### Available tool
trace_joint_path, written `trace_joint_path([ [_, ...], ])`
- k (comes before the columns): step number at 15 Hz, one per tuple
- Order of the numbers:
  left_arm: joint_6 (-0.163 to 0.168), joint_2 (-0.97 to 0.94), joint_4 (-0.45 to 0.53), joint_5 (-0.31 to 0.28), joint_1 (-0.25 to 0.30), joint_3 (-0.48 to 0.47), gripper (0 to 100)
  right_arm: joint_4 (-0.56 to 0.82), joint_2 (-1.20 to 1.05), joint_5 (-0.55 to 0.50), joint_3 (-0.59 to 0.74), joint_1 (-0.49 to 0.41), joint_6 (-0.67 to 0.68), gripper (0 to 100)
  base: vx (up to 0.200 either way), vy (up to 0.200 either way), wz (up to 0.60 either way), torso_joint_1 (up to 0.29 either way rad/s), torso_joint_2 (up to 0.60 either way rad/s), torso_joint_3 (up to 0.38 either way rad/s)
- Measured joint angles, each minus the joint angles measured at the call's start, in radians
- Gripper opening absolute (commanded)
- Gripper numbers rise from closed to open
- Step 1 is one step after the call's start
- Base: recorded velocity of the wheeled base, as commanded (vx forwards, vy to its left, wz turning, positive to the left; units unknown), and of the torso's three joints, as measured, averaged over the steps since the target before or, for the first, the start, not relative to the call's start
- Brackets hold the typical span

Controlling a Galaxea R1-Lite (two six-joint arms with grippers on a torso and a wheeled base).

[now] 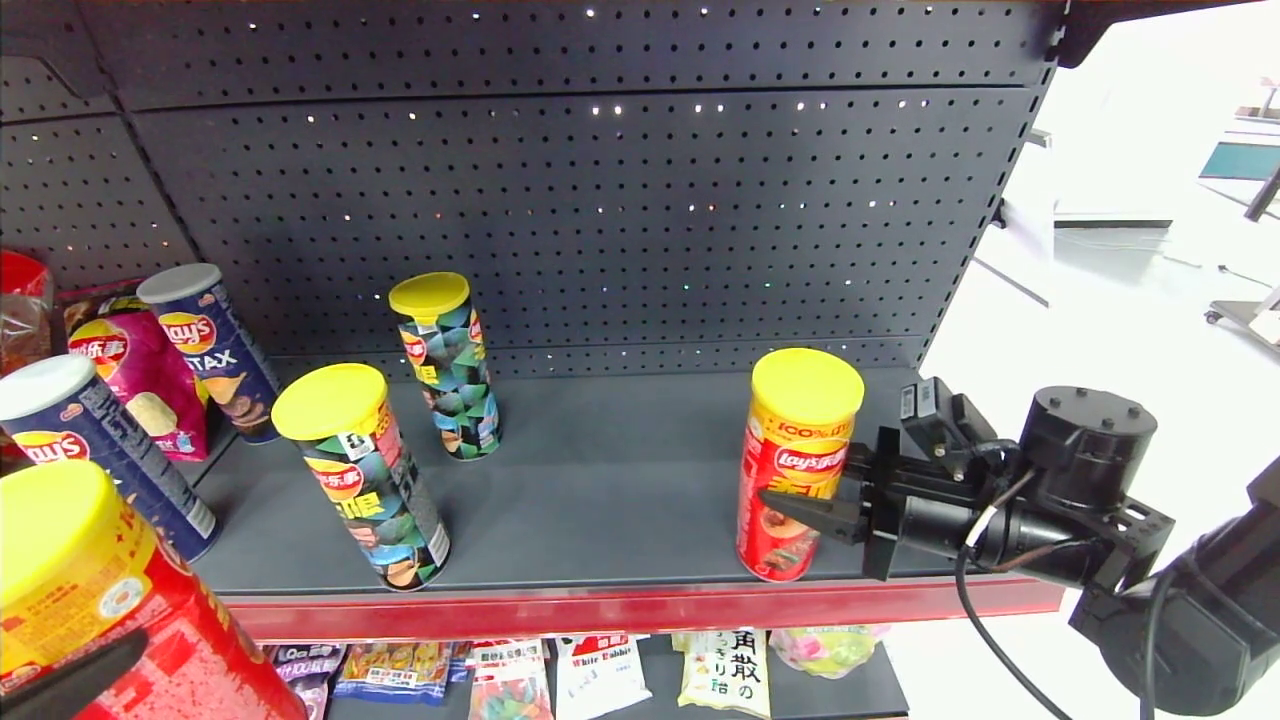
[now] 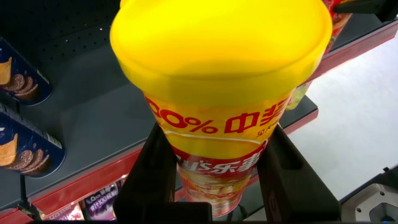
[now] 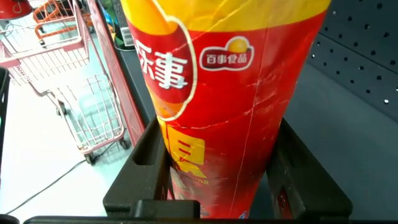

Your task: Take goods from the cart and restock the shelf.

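Note:
A red chip can with a yellow lid (image 1: pixel 797 462) stands upright near the front right of the dark shelf (image 1: pixel 610 480). My right gripper (image 1: pixel 792 503) comes in from the right and is shut on its lower half; in the right wrist view the can (image 3: pixel 224 93) sits tight between the fingers (image 3: pixel 146 158). A second red can with a yellow lid (image 1: pixel 95 600) hangs at the lower left, in front of the shelf, with my left gripper (image 2: pixel 214 183) shut on it. In the left wrist view its lid (image 2: pixel 221 37) faces the camera. A wire cart (image 3: pixel 81 93) stands on the floor.
Two patterned yellow-lidded cans (image 1: pixel 365 480) (image 1: pixel 447 365) stand left of centre on the shelf. Blue cans (image 1: pixel 210 350) (image 1: pixel 95 450) and a pink chip bag (image 1: pixel 145 385) crowd the left end. Bare shelf lies between the patterned cans and the right can. Snack packs (image 1: pixel 720 670) fill the lower shelf.

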Motion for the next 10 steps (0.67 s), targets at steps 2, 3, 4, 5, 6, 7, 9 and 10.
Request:
trace_joint_path([
  [2, 0.0, 0.0, 0.0, 0.0, 0.0, 0.0, 0, -0.001, 0.001, -0.001, 0.006, -0.001, -0.001, 0, 0.0, 0.0, 0.0, 0.0, 0.0, 0.0],
  [3, 0.0, 0.0, 0.0, 0.0, 0.0, 0.0, 0, -0.001, 0.001, -0.002, 0.007, -0.001, -0.002, 0, 0.0, 0.0, 0.0, 0.0, 0.0, 0.0],
  [4, 0.0, 0.0, 0.0, 0.0, 0.0, 0.0, 0, -0.001, 0.002, -0.002, 0.008, -0.001, -0.002, 0, 0.0, 0.0, 0.0, 0.0, 0.0, 0.0],
  [5, 0.0, 0.0, 0.0, 0.0, 0.0, 0.001, 0, -0.001, 0.003, -0.002, 0.01, -0.001, -0.004, 0, 0.0, 0.0, 0.0, 0.0, 0.0, 0.0],
  [6, 0.0, 0.0, 0.0, 0.0, 0.0, 0.001, 0, 0.0, 0.003, -0.002, 0.013, -0.001, -0.005, 0, 0.0, 0.0, 0.0, 0.0, 0.0, 0.0],
  [7, 0.0, 0.0, 0.0, 0.0, 0.0, 0.001, 0, 0.0, 0.003, -0.001, 0.014, -0.001, -0.005, 0, 0.0, 0.0, 0.0, 0.0, 0.0, 0.0],
  [9, 0.0, 0.0, 0.0, 0.0, 0.0, 0.001, 0, 0.0, 0.004, -0.001, 0.016, -0.001, -0.005, 0, 0.0, 0.0, 0.0, 0.0, 0.0, 0.0],
  [10, 0.0, 0.0, 0.0, 0.0, 0.0, 0.001, 0, 0.0, 0.004, -0.001, 0.019, -0.001, -0.007, 0, 0.0, 0.0, 0.0, 0.0, 0.0, 0.0],
])
